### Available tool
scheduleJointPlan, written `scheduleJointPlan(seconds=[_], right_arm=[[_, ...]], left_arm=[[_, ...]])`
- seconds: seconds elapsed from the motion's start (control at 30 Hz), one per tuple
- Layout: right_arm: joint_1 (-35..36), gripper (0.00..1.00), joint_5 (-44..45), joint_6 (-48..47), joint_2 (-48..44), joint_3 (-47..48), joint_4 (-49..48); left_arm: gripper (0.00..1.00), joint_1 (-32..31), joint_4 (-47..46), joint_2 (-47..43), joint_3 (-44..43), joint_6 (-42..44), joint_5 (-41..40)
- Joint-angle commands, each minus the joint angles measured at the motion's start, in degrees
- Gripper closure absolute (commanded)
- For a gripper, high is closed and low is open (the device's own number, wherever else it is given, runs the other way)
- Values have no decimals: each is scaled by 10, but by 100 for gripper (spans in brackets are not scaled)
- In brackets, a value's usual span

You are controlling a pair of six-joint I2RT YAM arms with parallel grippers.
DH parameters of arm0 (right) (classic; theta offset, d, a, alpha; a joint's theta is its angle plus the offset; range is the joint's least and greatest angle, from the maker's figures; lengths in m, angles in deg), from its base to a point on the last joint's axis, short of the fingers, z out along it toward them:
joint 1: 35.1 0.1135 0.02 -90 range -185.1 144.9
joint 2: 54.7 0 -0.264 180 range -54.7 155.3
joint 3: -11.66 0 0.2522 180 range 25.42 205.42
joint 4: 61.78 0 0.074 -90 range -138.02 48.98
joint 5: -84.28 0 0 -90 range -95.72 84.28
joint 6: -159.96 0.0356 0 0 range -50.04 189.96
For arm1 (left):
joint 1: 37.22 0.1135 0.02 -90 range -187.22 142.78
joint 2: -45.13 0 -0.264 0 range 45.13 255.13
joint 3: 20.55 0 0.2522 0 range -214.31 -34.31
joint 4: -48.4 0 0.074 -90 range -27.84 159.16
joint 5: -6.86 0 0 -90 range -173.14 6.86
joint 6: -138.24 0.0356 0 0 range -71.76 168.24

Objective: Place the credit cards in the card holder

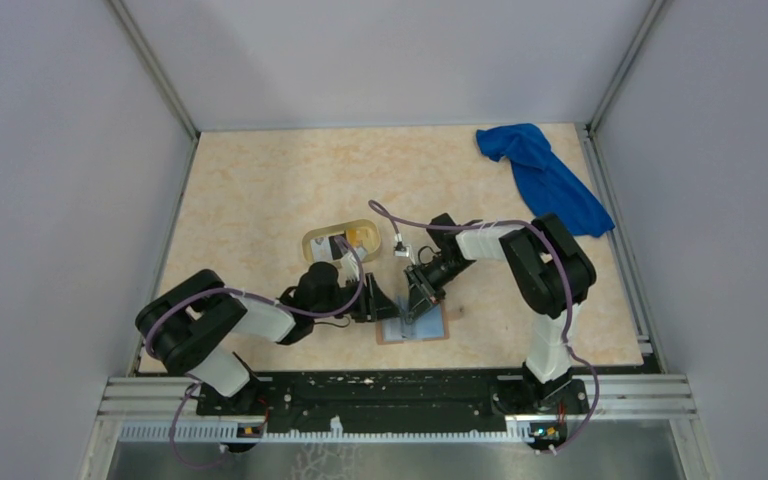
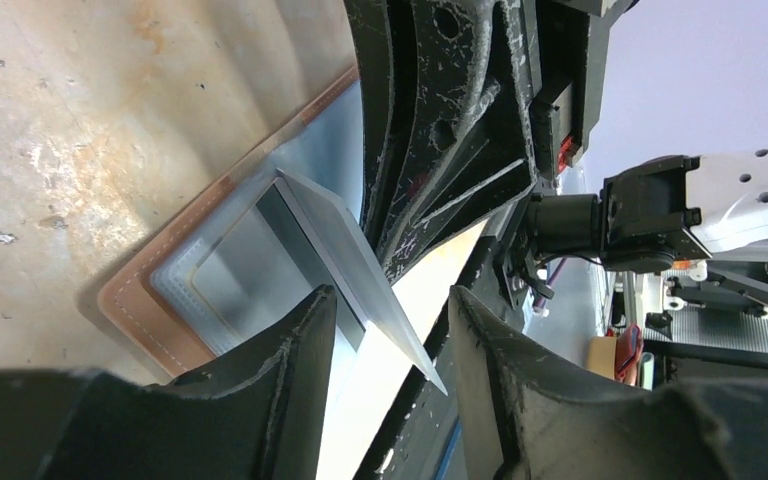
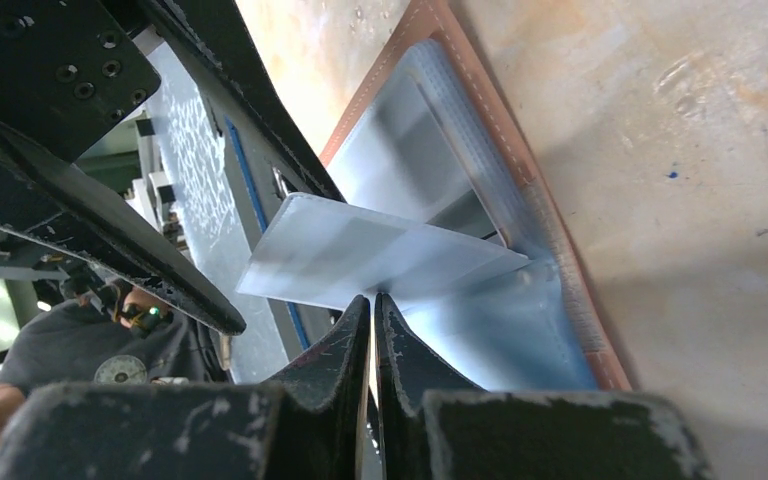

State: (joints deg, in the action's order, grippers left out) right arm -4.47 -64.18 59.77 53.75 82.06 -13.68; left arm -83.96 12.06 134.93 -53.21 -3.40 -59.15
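Showing, top view: both arms are meeting over the card holder (image 1: 432,331), which is lying open at lower centre.

Left wrist view: the left gripper (image 2: 390,330) is holding its jaws apart, with a tilted clear leaf of the holder showing between them.

Right wrist view: the right gripper (image 3: 372,305) is shut at the edge of that leaf. Turning the leaf seems under way.

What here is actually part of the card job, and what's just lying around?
Part of the job: card holder, its clear leaf at the right fingers, cards in the oval tray.
Just lying about: blue cloth at the far right.
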Motion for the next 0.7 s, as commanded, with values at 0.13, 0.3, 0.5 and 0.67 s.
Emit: scheduleJointPlan(seconds=[0.13, 0.3, 0.5, 0.67], right_arm=[[7, 95, 32, 6, -1, -1, -21], [12, 93, 60, 10, -2, -1, -26], [14, 93, 25, -10, -11, 15, -2], [14, 93, 15, -66, -47, 48, 50]], left_arm=[[52, -4, 57, -14, -21, 17, -33], [57, -4, 111, -35, -27, 32, -63], [67, -4, 212, -62, -43, 58, -115], [70, -4, 293, -68, -63, 82, -154]])
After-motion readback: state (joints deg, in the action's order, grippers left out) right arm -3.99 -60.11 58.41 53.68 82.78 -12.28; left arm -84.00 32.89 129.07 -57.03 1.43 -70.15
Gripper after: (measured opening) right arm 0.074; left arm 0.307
